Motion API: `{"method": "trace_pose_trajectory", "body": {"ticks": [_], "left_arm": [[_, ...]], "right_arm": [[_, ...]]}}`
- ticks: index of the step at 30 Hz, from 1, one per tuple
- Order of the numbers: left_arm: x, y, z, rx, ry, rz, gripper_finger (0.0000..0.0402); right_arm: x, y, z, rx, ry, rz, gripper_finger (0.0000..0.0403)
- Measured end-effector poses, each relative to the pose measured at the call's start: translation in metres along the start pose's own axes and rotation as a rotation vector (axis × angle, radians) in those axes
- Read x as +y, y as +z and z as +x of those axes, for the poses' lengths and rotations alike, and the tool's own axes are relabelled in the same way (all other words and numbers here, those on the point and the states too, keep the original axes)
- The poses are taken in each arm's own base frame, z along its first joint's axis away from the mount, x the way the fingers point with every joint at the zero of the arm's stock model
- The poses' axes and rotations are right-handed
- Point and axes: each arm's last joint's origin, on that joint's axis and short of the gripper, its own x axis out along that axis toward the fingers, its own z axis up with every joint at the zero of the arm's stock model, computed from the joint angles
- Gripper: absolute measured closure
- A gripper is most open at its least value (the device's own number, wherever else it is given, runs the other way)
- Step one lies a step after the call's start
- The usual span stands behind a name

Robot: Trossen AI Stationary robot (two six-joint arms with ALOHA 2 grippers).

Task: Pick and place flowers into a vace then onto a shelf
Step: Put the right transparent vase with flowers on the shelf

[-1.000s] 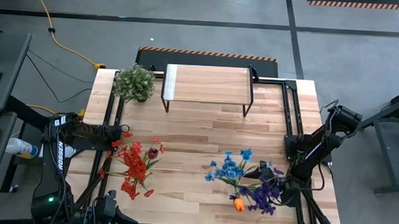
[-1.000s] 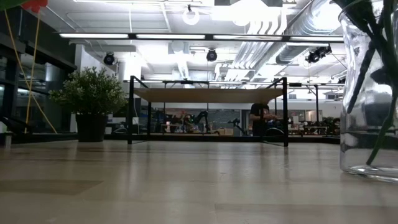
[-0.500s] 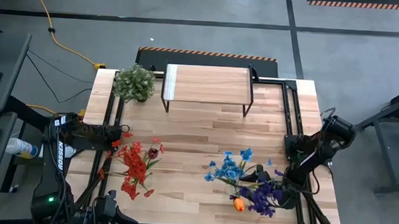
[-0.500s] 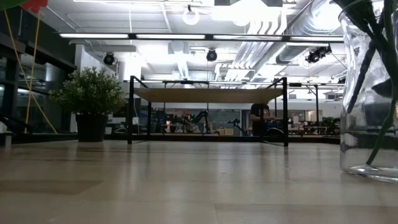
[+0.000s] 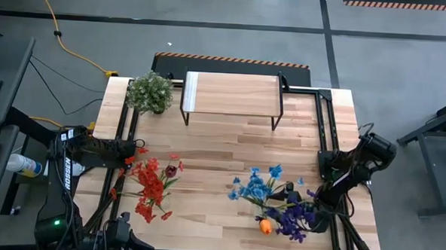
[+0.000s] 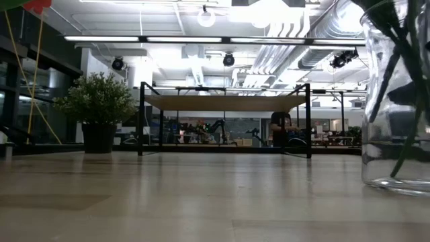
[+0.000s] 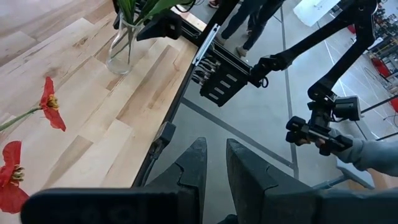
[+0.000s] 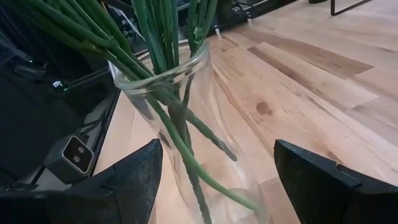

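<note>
Table: light wooden planks, carrying every item below.
Shelf: at the far edge, mid-width, top bare.
Potted plant: just beside the shelf's left end.
Flowers, in vase: blue, purple and one orange bloom, near edge, right side; stems stand in the glass vase.
Flowers, other: red blooms, raised above the table at near left.
Right gripper: fingers spread wide on either side of the vase, not touching it.
Left gripper: high above the table's near edge, left of the middle, beside the red blooms, fingers nearly together, holding nothing.
</note>
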Motion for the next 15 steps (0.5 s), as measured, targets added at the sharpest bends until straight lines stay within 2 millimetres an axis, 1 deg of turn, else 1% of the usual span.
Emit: {"method": "trace_pose_trajectory", "body": {"ticks": [6, 15], "left_arm": [[0.0, 0.0008, 0.0001, -0.024, 0.003, -0.001, 0.0307], [0.0001, 0.001, 0.0001, -0.032, 0.004, 0.0, 0.0307]], "right_arm": [[-0.0007, 0.0011, 0.0036, 0.024, 0.018, 0.007, 0.0107], [0.0047, 0.0073, 0.0038, -0.017, 0.053, -0.014, 0.0107]]}}
